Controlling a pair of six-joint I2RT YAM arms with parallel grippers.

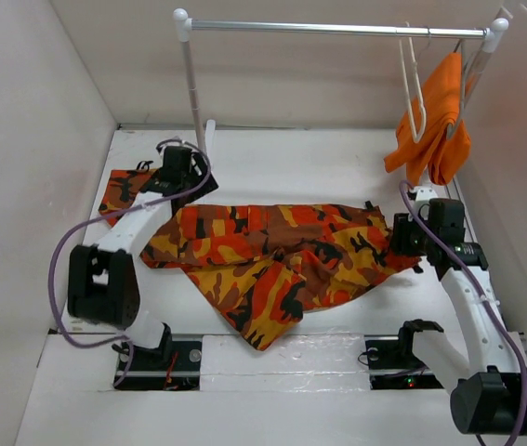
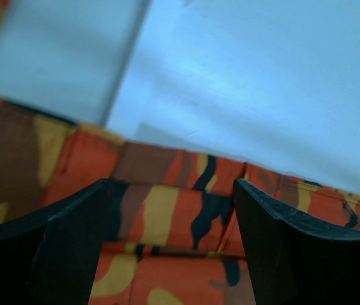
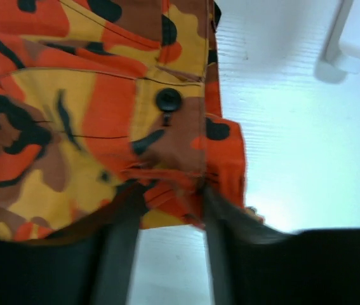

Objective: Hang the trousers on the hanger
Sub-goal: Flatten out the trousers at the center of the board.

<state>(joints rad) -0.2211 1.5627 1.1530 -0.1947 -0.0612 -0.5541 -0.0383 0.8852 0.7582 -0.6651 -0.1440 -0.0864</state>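
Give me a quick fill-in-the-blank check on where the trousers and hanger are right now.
The trousers lie spread out on the white ____.
The hanger hangs from the silver ____, next to an orange garment.
The right wrist view shows a black ____ on the trousers.
Missing words: table; rail; button.

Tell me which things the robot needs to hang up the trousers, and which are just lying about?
For the job:
- camouflage trousers
- white hanger
- left gripper and right gripper

Just there:
- plain orange garment
- silver rail
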